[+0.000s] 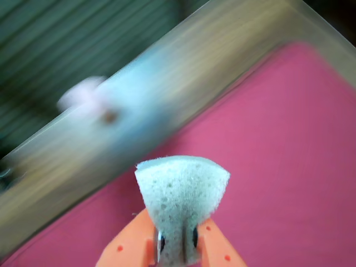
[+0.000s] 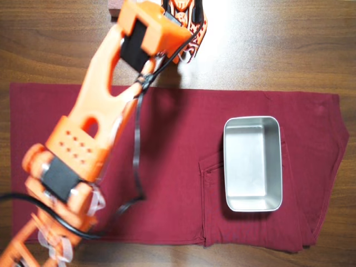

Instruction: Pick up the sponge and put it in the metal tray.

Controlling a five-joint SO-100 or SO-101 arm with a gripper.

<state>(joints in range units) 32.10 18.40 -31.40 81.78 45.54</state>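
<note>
A hobby tabletop setup, home or small lab, cannot tell which; a dark wood-grain table (image 2: 278,50) carries a maroon cloth (image 2: 178,167), laid loosely with folds, well below the orange gripper (image 2: 186,25) in the overhead view; the arm's plastic (image 2: 100,111) looks printed, with a black cable (image 2: 136,161) hanging loose; a steel tray (image 2: 252,164) lies right of the gripper.

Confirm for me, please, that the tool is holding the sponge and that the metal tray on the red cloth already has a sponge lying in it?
Not quite: the metal tray is empty, as the overhead view shows. The rest stands. The tray sits on the red cloth, and in the wrist view the tool is shut on the sponge, above the cloth.
</note>
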